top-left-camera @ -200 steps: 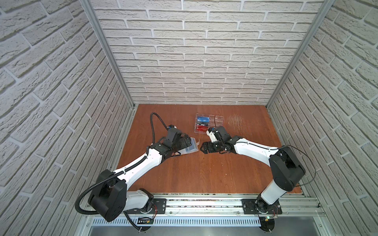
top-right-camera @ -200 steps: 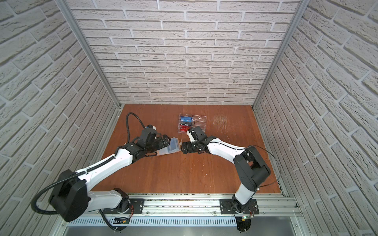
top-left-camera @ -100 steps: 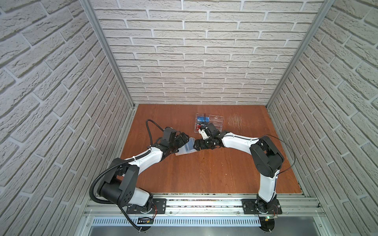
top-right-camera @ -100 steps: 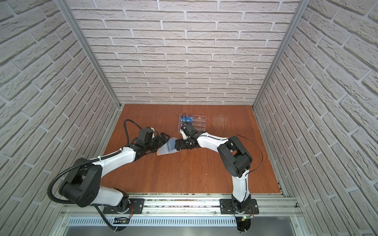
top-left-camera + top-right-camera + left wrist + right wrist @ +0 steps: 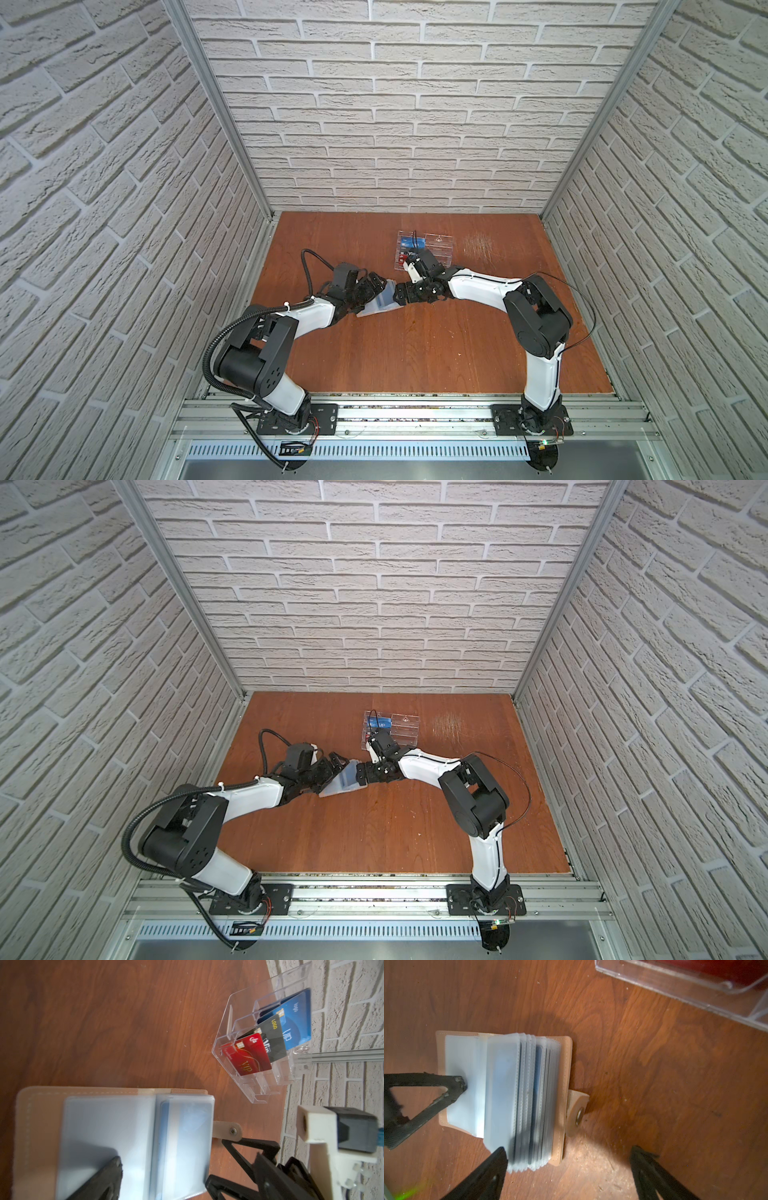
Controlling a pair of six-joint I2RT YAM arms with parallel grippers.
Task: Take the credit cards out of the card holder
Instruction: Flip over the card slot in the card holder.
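**Top view.** Beige-tan leatherette booklet card holder (image 5: pixel 380 305) lies open on the brown wooden tabletop (image 5: pixel 415 353), directly between left gripper (image 5: pixel 372 286) and right gripper (image 5: pixel 400 292). Both are at it. The clear acrylic tiered rack (image 5: pixel 440 249) stands just beyond the right gripper.

**Left wrist view.** One left finger (image 5: pixel 108 1178) presses on the flat frosted sleeve page. Its mate stands wide of it at the lower right, so the jaws are judged spread, gripping nothing. Pale blue plastic credit cards (image 5: pixel 182 1136) show through the sleeves on the right gripper's side.

**Right wrist view.** The right gripper (image 5: pixel 568 1148) is spread wide and empty. One fingertip (image 5: pixel 499 1157) touches the fanned sleeves' end, and the other stands past the snap tab (image 5: pixel 578 1109). The sleeves' long axis runs straight away from these fingers, short ends facing them. The right arm looks placed to pull — the left to pin.
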